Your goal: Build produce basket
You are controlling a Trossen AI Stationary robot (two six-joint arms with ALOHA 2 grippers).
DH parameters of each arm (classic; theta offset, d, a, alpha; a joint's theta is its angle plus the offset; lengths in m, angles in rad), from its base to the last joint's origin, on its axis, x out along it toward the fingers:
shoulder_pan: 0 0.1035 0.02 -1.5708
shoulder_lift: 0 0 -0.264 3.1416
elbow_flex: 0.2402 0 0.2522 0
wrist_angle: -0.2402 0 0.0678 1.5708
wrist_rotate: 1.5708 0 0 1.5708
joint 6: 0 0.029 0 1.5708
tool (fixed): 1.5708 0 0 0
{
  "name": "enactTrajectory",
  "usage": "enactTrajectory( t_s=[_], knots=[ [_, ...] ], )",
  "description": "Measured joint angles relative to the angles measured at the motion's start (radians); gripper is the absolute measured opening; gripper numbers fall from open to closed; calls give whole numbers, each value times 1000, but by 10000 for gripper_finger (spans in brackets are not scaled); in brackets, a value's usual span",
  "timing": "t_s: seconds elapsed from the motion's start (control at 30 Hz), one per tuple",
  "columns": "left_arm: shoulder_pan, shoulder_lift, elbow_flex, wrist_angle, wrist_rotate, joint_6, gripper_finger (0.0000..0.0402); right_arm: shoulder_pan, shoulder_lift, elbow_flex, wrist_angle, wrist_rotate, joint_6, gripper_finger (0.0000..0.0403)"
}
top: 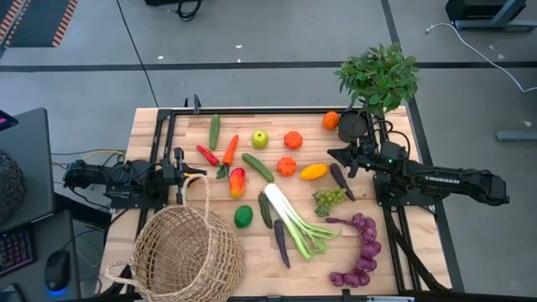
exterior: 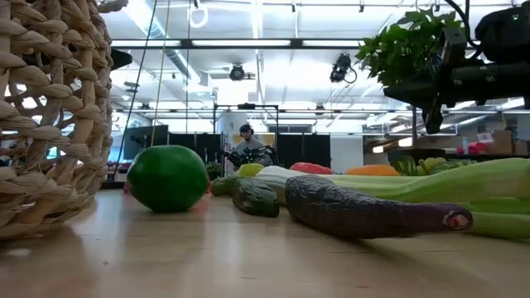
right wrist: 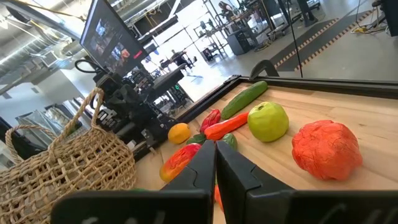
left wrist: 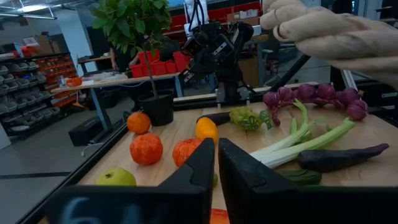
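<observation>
I am holding both my left fingers [top: 179,176] and right fingers [top: 334,153] closed, empty; the basket [top: 189,252] is lying nearest my left arm, produce [top: 291,220] spreading between us.

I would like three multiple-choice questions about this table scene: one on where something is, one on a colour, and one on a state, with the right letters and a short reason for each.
1. Where does the basket stand on the table in the high view?
A. at the near left corner
B. at the far right corner
C. in the middle, among the vegetables

2. What colour is the big string of onions near the right edge?
A. yellow
B. purple
C. white

3. In what state is the basket?
A. full of produce
B. holding only the leek
C. with no produce in it

Answers:
1. A: the high view shows it at the near left corner, by the left gripper.
2. B: the string is purple, lying beside the leek.
3. C: only weave shows inside; the leek, apple and the rest lie on the table.
</observation>
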Motion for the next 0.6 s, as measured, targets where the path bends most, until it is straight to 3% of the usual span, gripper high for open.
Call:
enactTrajectory(
  t_s=[0.4, 0.6],
  knots=[
    [0, 0, 0, 1, 0, 3, 35, 0, 0, 0, 0, 0, 0, 18],
    [6, 5, -8, 122, 4, 134, 28, 0, 0, 0, 0, 0, 0, 18]
  ],
)
